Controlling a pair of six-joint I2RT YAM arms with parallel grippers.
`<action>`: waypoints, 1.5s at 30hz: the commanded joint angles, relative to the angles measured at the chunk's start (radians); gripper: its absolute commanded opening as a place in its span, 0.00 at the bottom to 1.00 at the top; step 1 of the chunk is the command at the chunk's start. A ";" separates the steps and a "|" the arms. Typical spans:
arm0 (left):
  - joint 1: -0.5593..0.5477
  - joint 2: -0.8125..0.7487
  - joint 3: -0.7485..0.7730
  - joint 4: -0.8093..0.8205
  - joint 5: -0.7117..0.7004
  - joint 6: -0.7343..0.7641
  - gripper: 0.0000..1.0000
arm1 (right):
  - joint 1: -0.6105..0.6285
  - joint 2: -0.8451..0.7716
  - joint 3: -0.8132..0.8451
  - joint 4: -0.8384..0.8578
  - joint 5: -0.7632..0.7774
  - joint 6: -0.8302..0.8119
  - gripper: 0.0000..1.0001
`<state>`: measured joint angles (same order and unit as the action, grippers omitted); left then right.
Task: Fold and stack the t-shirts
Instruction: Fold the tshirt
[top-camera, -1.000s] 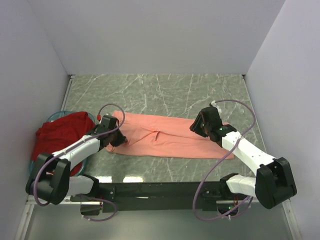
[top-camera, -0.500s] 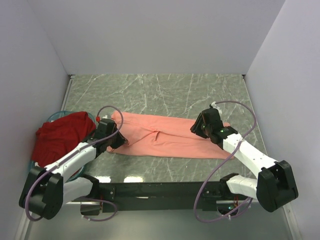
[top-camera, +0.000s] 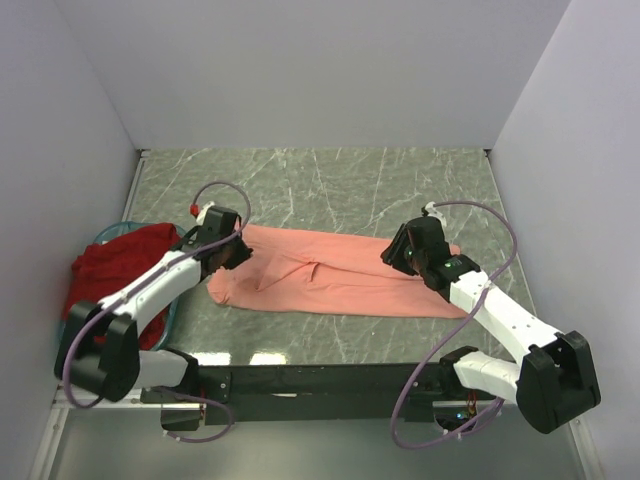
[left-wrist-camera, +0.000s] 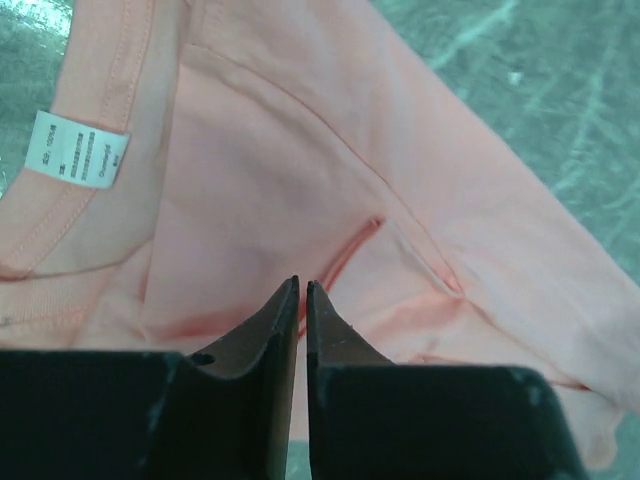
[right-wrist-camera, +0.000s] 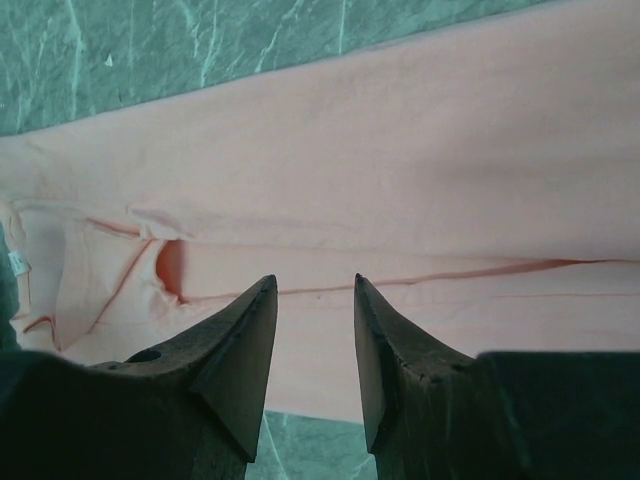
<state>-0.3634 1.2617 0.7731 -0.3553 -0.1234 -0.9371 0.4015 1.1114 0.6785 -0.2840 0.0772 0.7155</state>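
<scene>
The salmon-pink t-shirt (top-camera: 340, 280) lies as a long flat band across the middle of the table. My left gripper (top-camera: 236, 256) hovers over its left end, jaws shut with no cloth seen between them. The left wrist view shows that gripper (left-wrist-camera: 302, 286) above pink cloth (left-wrist-camera: 300, 170) with a white neck label (left-wrist-camera: 80, 150). My right gripper (top-camera: 396, 252) is open above the right part; the right wrist view shows it (right-wrist-camera: 314, 282) over the shirt (right-wrist-camera: 400, 170). The dark red t-shirt (top-camera: 115, 270) lies bunched at the left.
The red shirt sits in a teal round basket (top-camera: 108, 233) at the table's left edge. The green marble table (top-camera: 330, 185) lies between white walls on three sides. The arms' black base bar (top-camera: 320, 380) runs along the near edge.
My left gripper has moved away from the near edge, up over the pink shirt's left end. The right arm has barely moved.
</scene>
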 joint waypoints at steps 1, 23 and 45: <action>0.006 0.088 0.049 -0.036 -0.044 0.009 0.13 | 0.008 -0.031 -0.016 0.005 -0.002 -0.011 0.44; 0.006 -0.114 -0.225 0.072 0.111 0.029 0.06 | 0.008 -0.074 -0.019 -0.014 0.007 -0.021 0.44; 0.006 -0.180 -0.212 -0.010 0.074 0.046 0.15 | 0.008 -0.094 -0.022 -0.032 0.013 -0.025 0.43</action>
<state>-0.3595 1.1118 0.4931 -0.3511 -0.0322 -0.9169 0.4019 1.0447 0.6598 -0.3149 0.0746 0.7067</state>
